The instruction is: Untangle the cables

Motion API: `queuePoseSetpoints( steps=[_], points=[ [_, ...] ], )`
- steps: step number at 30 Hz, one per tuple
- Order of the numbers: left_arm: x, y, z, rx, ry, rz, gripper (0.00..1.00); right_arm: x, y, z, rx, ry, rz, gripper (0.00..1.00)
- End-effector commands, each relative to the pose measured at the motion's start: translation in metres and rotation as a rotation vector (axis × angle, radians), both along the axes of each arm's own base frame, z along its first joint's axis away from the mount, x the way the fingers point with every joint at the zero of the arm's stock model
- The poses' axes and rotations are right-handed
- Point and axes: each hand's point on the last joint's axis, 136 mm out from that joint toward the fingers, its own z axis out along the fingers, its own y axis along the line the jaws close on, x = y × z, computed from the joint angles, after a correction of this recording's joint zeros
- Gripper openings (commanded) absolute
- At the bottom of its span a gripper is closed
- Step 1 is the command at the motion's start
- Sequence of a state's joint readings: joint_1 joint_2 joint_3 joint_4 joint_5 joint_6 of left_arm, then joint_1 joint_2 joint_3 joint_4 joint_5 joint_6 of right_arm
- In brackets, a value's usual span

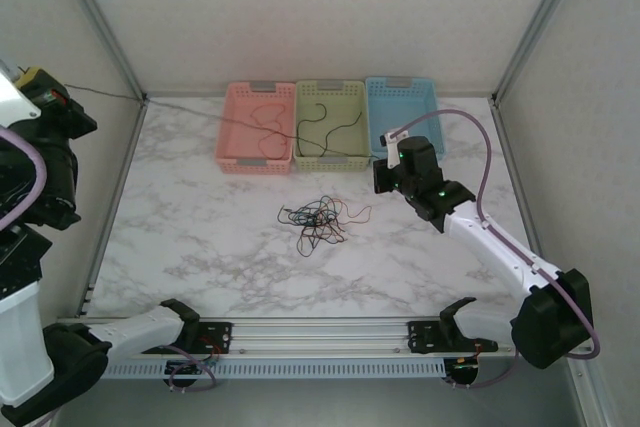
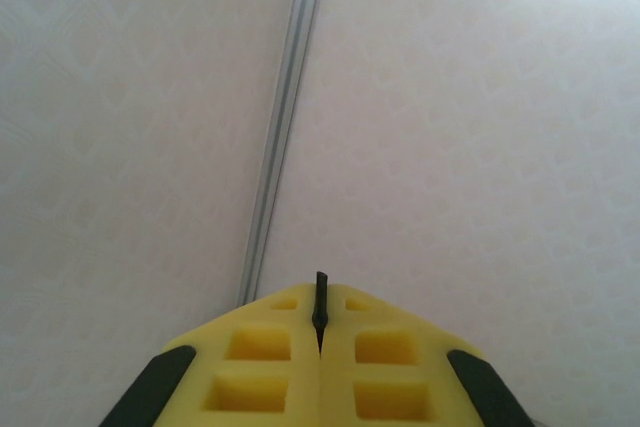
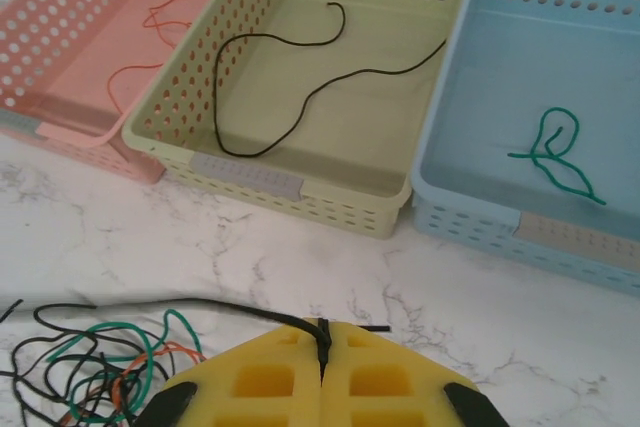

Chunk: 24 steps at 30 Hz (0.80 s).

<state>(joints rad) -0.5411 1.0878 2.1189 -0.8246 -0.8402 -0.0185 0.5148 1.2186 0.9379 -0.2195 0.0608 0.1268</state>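
Black cable [image 3: 215, 304] pinched by right gripper [image 3: 322, 335], leading through the air to left gripper; left gripper [image 2: 320, 309] pressed together.

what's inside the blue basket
One green cable, curled in a loose loop, lies on the floor of the blue basket. The basket's right end is cut off in the right wrist view.
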Motion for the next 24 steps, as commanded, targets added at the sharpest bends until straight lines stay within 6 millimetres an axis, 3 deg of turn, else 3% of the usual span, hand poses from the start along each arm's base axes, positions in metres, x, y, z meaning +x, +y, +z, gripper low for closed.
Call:
queuePoseSetpoints(
  steps=[1,5,10,18,24],
  points=[
    [0.008,-0.007,-0.005,0.014,0.028,-0.018,0.00,-0.006,0.004,0.007,0.051,0.000,0.024,0.00],
    [0.021,-0.022,-0.013,0.016,0.058,-0.078,0.00,-0.009,0.010,0.016,0.083,0.006,0.050,0.00],
    [0.055,-0.066,-0.036,0.019,0.163,-0.237,0.00,-0.009,0.023,0.041,0.175,0.014,0.076,0.00],
    [0.143,-0.185,-0.117,-0.069,0.427,-0.583,0.00,0.011,0.046,0.084,0.283,0.041,0.089,0.00],
    [0.191,-0.264,-0.158,-0.169,0.529,-0.817,0.00,0.039,0.055,0.103,0.281,0.032,0.051,0.00]
  ],
)
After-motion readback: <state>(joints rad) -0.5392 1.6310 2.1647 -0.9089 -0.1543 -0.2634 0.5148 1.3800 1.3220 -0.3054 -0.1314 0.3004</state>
